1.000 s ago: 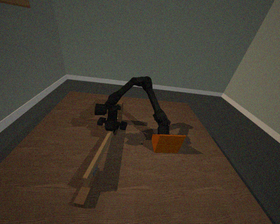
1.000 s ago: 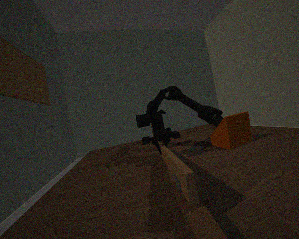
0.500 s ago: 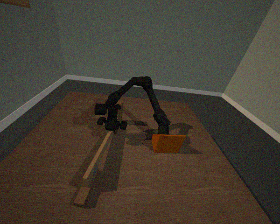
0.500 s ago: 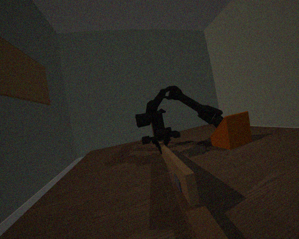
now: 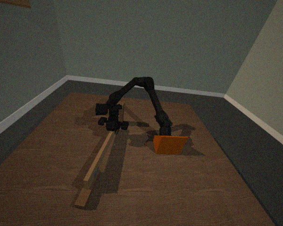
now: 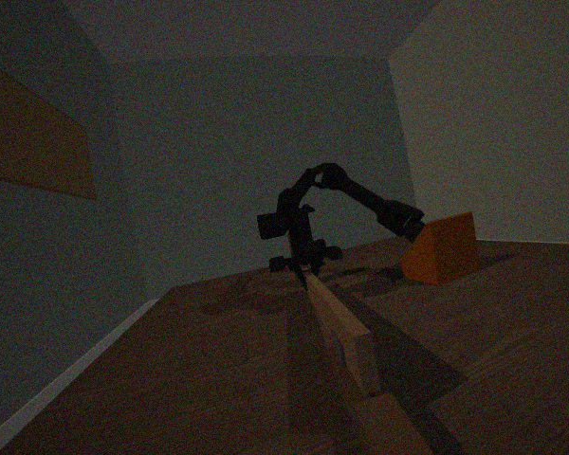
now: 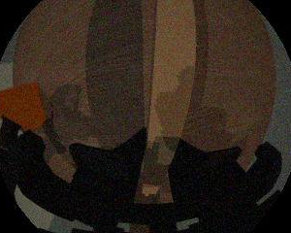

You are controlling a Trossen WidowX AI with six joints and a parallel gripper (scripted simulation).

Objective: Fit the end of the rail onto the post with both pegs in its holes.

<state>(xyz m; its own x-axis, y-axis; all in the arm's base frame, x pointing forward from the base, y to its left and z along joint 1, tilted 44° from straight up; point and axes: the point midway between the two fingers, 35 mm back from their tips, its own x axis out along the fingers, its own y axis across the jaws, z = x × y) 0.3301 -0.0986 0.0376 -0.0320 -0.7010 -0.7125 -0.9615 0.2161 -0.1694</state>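
The long pale rail (image 5: 99, 155) (image 6: 370, 359) (image 7: 174, 49) runs away from the small wooden footboard block (image 5: 81, 198) (image 6: 393, 423). Its one end is over that block; the bracket is too dark to make out. My gripper (image 5: 115, 131) (image 6: 308, 277) (image 7: 153, 131) is shut on the rail near its other end, with one finger on each side. The post (image 5: 122, 113) seems to show as a thin upright strip behind my gripper in the top view. The pegs, the holes and any gap between rail and post are hidden or too dark to tell.
An orange wedge-shaped block (image 5: 170, 146) (image 6: 453, 252) (image 7: 19, 104) stands to the side, in front of the arm's base. A brown panel (image 6: 34, 141) is high on the left in the exterior view. Dark shadows lie along both sides of the rail.
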